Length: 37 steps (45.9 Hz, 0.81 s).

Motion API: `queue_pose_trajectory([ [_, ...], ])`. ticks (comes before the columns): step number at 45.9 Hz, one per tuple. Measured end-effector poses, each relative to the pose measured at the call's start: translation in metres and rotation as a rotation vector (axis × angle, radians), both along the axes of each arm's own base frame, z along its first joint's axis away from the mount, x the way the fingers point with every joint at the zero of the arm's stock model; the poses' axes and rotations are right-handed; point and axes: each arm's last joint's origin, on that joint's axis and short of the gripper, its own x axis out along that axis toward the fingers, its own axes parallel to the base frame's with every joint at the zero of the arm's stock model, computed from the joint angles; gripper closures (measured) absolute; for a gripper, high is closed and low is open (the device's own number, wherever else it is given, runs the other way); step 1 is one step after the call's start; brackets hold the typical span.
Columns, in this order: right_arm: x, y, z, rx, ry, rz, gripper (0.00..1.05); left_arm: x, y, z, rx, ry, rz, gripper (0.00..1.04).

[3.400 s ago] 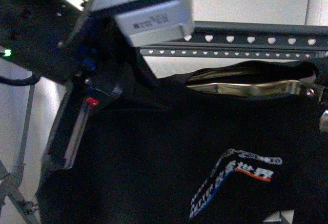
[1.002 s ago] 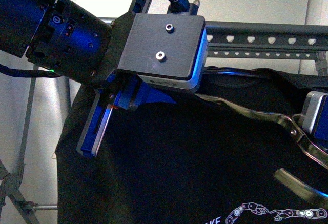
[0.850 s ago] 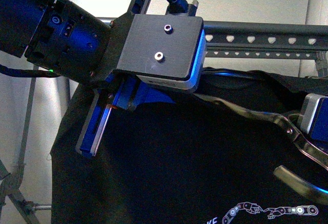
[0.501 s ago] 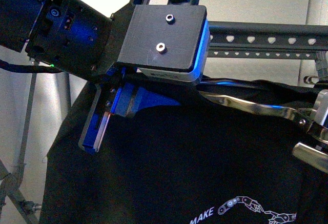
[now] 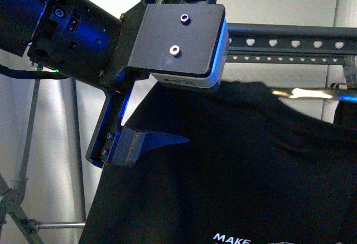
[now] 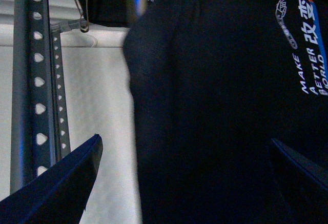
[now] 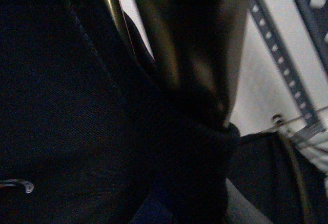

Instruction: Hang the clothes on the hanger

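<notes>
T-shirt (image 5: 251, 166) now free of left gripper (image 6: 184, 142), jaws wide apart, below the rack's rail (image 5: 290, 43); jaws of right gripper (image 7: 169, 203) unclear.

Grey rack (image 5: 295, 33) sole support visible, slanted leg (image 5: 24, 160) lower left; black T-shirt (image 5: 240, 166) below rail.

LEFT ARM (image 5: 67, 37): enters front view from 10 o'clock, wrist raised | LEFT TOOL (image 6: 184, 147): jaws spread wide; one finger (image 5: 142, 143) points toward 3 o'clock | RIGHT TOOL (image 7: 215, 96): no finger shows in front view; jaw gap obscured.
</notes>
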Motion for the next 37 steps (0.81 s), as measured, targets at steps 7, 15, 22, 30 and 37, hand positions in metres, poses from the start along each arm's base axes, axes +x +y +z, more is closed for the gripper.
queue_pose_trajectory([
  [7, -0.031, -0.011, 0.005, 0.227, 0.269, 0.002, 0.98, 0.002, 0.001, 0.002, -0.154, 0.032, 0.199, 0.07],
  [15, -0.06, -0.01, 0.003, 0.399, 0.59, 0.011, 1.01, 0.005, 0.014, 0.025, -0.953, 0.384, 0.637, 0.07],
  [22, -0.066, -0.004, 0.003, 0.474, 0.744, -0.016, 1.01, 0.001, 0.032, 0.042, -1.516, 0.575, 0.773, 0.07],
  [30, -0.054, 0.011, 0.015, 0.611, 0.804, -0.006, 1.01, 0.0, 0.05, 0.043, -1.668, 0.468, 0.971, 0.07],
  [37, -0.018, 0.033, 0.029, 0.809, 0.882, -0.094, 1.01, -0.016, 0.073, 0.055, -1.841, 0.311, 1.039, 0.07],
])
